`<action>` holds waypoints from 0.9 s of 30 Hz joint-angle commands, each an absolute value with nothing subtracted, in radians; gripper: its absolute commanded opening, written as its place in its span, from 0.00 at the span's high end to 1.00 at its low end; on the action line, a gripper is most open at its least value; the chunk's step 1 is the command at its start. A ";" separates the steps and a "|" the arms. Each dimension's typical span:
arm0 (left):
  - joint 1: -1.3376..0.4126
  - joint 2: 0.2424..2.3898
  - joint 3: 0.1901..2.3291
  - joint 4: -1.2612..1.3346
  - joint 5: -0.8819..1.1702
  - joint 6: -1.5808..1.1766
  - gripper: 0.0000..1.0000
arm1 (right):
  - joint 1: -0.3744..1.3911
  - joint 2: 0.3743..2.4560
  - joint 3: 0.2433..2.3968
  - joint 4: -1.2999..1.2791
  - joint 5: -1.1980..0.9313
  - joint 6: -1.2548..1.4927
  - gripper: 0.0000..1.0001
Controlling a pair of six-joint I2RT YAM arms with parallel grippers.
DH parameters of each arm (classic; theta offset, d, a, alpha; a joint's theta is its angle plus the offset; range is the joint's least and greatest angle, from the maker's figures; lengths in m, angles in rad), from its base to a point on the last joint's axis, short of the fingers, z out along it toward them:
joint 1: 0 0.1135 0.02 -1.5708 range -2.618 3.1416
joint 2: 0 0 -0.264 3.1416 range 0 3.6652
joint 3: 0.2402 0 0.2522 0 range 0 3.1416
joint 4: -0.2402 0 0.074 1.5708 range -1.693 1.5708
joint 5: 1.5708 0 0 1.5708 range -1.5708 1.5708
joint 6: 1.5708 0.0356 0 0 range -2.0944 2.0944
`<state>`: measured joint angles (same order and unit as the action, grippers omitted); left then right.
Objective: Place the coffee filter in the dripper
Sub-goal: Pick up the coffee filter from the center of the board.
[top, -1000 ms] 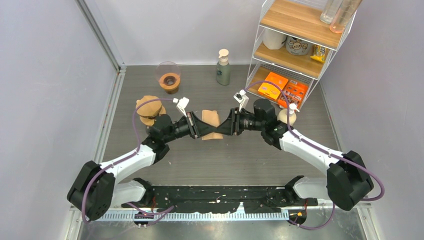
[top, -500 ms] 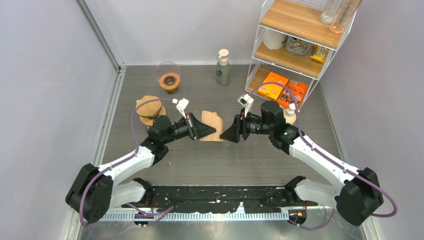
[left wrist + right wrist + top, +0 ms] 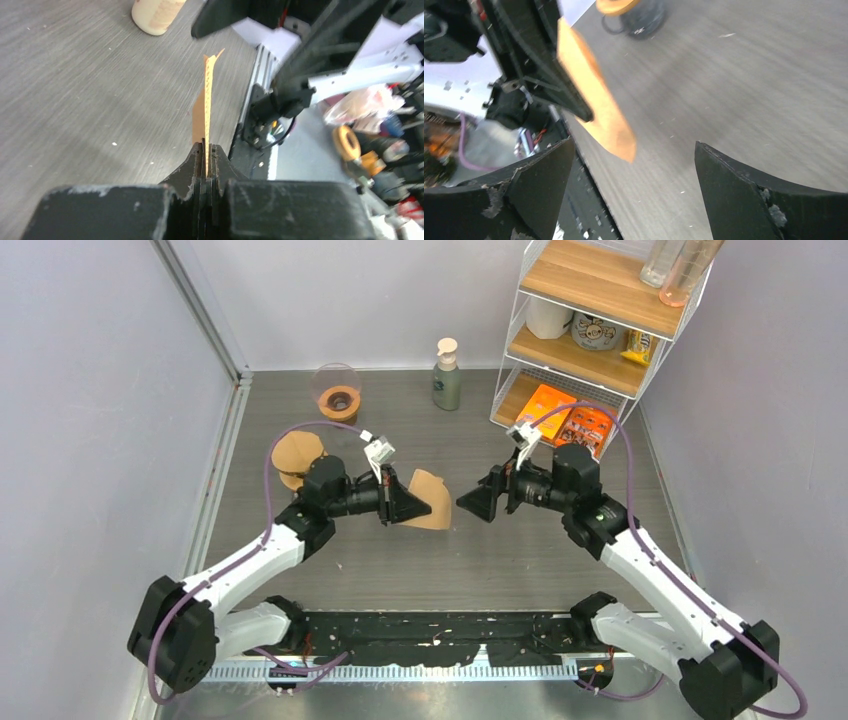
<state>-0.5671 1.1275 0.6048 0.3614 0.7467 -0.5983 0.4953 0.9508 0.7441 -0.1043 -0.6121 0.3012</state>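
A flat brown paper coffee filter [image 3: 432, 486] hangs above the table's middle, pinched in my left gripper [image 3: 418, 509], which is shut on it. The left wrist view shows the filter [image 3: 206, 95] edge-on, rising from the closed jaws of the left gripper [image 3: 206, 148]. My right gripper [image 3: 468, 503] stands open just right of the filter, apart from it. In the right wrist view the filter's tip [image 3: 610, 131] hangs between and beyond the wide-spread fingers [image 3: 544, 170]. The dripper [image 3: 338, 398], clear glass with a brown base, stands at the back left, away from both grippers.
A stack of brown filters [image 3: 296, 454] lies behind the left arm. A pump bottle [image 3: 447, 374] stands at the back centre. A wire shelf [image 3: 590, 335] with boxes and jars fills the back right corner. Walls close in on both sides.
The right gripper let go of the filter, opened wide and drew back to the right. The left gripper stayed shut on the filter and moved it slightly, turning it.
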 commanded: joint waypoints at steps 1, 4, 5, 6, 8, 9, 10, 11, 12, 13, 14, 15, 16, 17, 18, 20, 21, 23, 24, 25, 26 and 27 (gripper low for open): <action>-0.564 1.062 0.657 0.183 0.808 -0.274 1.00 | 0.459 0.866 0.738 -0.085 -0.430 0.301 0.04; -0.564 1.046 0.677 0.089 0.818 -0.132 1.00 | 0.452 0.846 0.713 -0.050 -0.379 0.279 0.04; -0.564 1.048 0.691 0.056 0.822 -0.106 1.00 | 0.450 0.841 0.709 -0.002 -0.399 0.266 0.04; -0.564 1.052 0.701 0.039 0.829 -0.092 1.00 | 0.450 0.840 0.698 0.026 -0.472 0.238 0.04; -0.564 1.063 0.722 0.006 0.848 -0.066 1.00 | 0.451 0.843 0.681 0.118 -0.595 0.216 0.05; -0.564 1.068 0.728 0.003 0.866 -0.058 1.00 | 0.451 0.850 0.673 0.178 -0.627 0.215 0.04; -0.564 1.071 0.731 0.002 0.891 -0.053 1.00 | 0.451 0.856 0.672 0.200 -0.670 0.212 0.05; -0.564 1.071 0.730 0.005 0.911 -0.053 1.00 | 0.451 0.871 0.673 0.223 -0.680 0.210 0.05; -0.564 1.070 0.728 0.015 0.935 -0.055 1.00 | 0.451 0.881 0.676 0.228 -0.685 0.202 0.05; -0.564 1.066 0.726 0.021 0.943 -0.058 1.00 | 0.452 0.903 0.685 0.228 -0.685 0.198 0.04; -0.564 1.063 0.723 0.026 0.937 -0.065 1.00 | 0.453 0.914 0.690 0.226 -0.688 0.194 0.05; -0.564 1.059 0.724 0.025 0.922 -0.070 1.00 | 0.455 0.937 0.699 0.220 -0.708 0.190 0.05; -0.564 1.058 0.726 0.019 0.914 -0.073 1.00 | 0.462 0.948 0.703 0.217 -0.719 0.180 0.04; -0.564 1.060 0.730 0.013 0.913 -0.077 1.00 | 0.468 0.964 0.705 0.211 -0.739 0.169 0.04; -0.564 1.062 0.731 0.008 0.920 -0.078 1.00 | 0.482 0.969 0.706 0.211 -0.745 0.150 0.04; -0.564 1.068 0.728 0.011 0.944 -0.077 1.00 | 0.505 0.969 0.694 0.224 -0.734 0.121 0.04; -0.565 1.069 0.726 0.014 0.955 -0.077 1.00 | 0.513 0.967 0.686 0.237 -0.714 0.114 0.05; -0.563 1.065 0.715 0.031 0.976 -0.079 1.00 | 0.530 0.968 0.685 0.233 -0.677 0.100 0.05; -0.564 1.063 0.713 0.039 0.981 -0.080 1.00 | 0.537 0.973 0.687 0.225 -0.665 0.099 0.04; -0.564 1.062 0.713 0.040 0.979 -0.080 1.00 | 0.540 0.978 0.691 0.219 -0.645 0.097 0.04; -0.565 1.060 0.713 0.038 0.979 -0.080 1.00 | 0.543 0.986 0.694 0.210 -0.635 0.098 0.05; -0.565 1.059 0.715 0.034 0.982 -0.078 1.00 | 0.546 0.990 0.699 0.207 -0.620 0.100 0.05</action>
